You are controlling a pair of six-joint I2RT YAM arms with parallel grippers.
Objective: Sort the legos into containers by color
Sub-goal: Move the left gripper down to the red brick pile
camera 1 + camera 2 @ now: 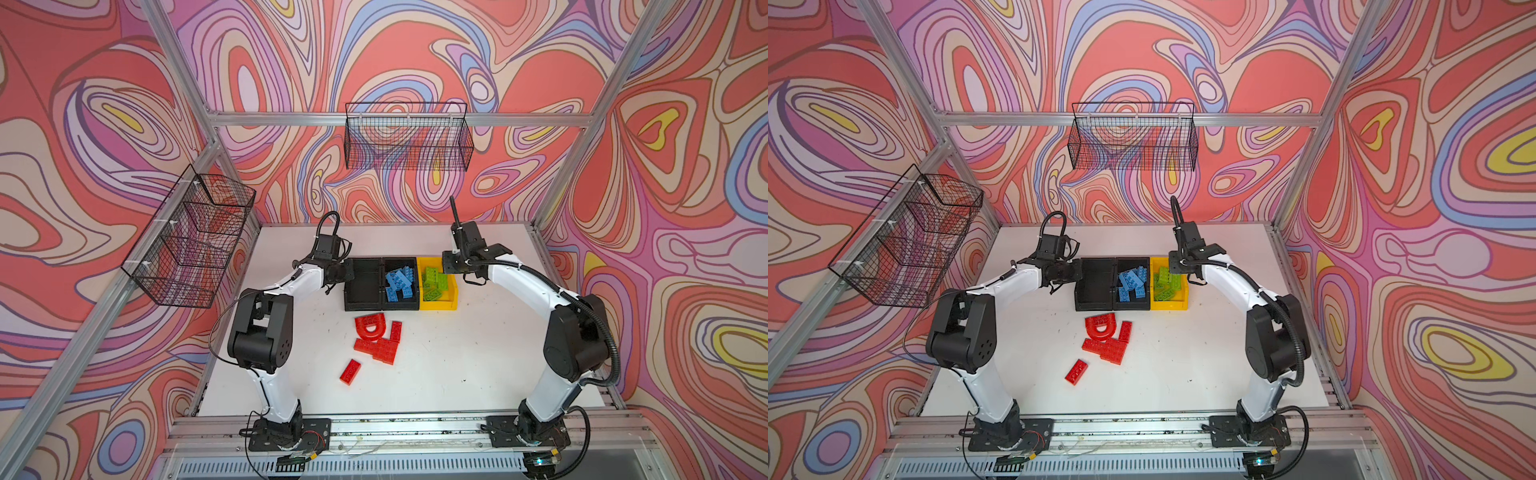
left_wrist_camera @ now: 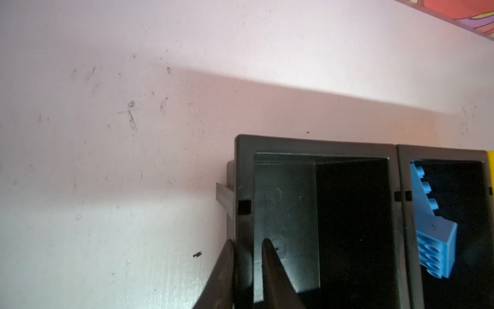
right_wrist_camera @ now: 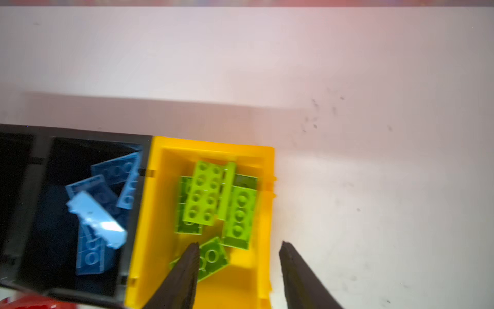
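Note:
Three joined containers sit mid-table. The left black one (image 1: 362,286) (image 2: 315,145) is empty. The middle black one holds blue legos (image 1: 399,284) (image 3: 93,214). The yellow one (image 1: 451,305) (image 3: 157,214) holds green legos (image 1: 434,280) (image 3: 203,195). In front of the containers, red legos (image 1: 376,340) lie loose on the table, among them an arch (image 1: 370,326) and a lone brick (image 1: 350,371). My left gripper (image 2: 248,241) (image 1: 349,272) stands astride the empty bin's left wall, jaws slightly apart. My right gripper (image 3: 240,244) (image 1: 448,264) hangs open and empty over the yellow bin's right side.
A black wire basket (image 1: 407,139) hangs on the back wall and another (image 1: 191,245) on the left wall. Aluminium posts frame the white table (image 1: 478,353). Both arm bases stand at the front edge.

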